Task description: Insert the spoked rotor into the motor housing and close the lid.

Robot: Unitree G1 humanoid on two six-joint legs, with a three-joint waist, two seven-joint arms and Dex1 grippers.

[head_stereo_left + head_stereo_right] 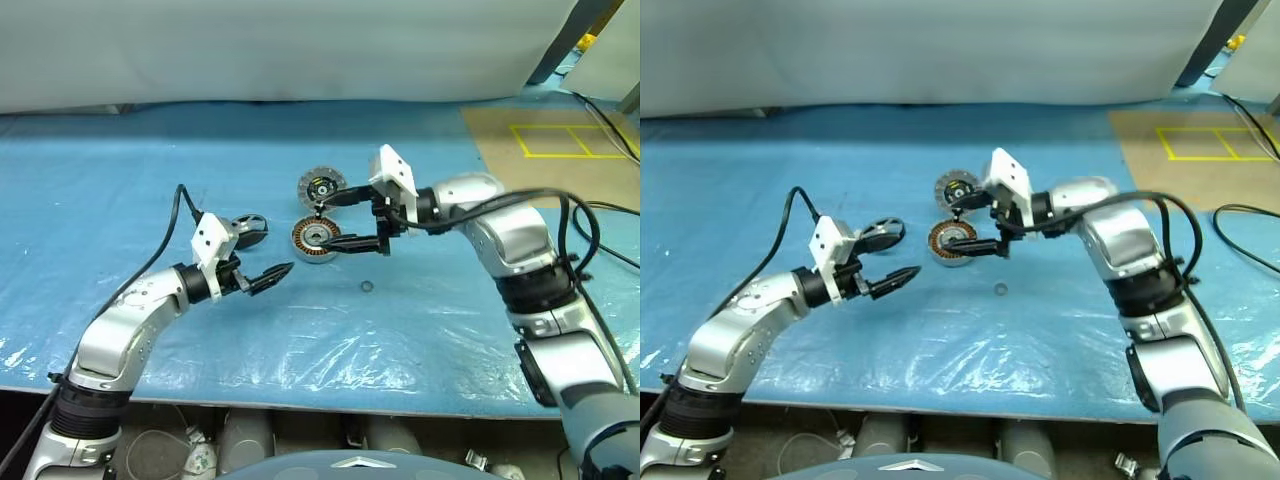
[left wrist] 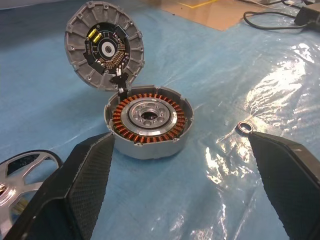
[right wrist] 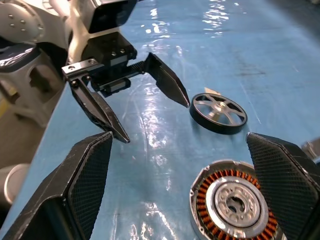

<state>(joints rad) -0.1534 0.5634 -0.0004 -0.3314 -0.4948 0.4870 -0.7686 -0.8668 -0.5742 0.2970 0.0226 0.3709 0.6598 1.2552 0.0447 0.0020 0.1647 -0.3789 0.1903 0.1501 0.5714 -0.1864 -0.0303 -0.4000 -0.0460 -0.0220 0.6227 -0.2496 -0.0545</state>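
The left gripper (image 1: 268, 255) hangs nearest, fingers spread wide and empty, the spoked rotor (image 1: 246, 228) just behind it. Ahead sits the motor housing (image 1: 315, 240), under the right gripper (image 1: 323, 224), also wide and empty. The lid (image 1: 321, 187) stands tilted just beyond.

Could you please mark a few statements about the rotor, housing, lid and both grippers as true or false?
1. The spoked rotor already sits inside the motor housing. False: it lies on the blue sheet, apart from the housing.
2. The lid stands raised, its ribbed face showing. True.
3. The left gripper holds the rotor. False: it is open and empty.
4. The right gripper is open near the housing. True.
5. A small ring lies on the sheet. True.
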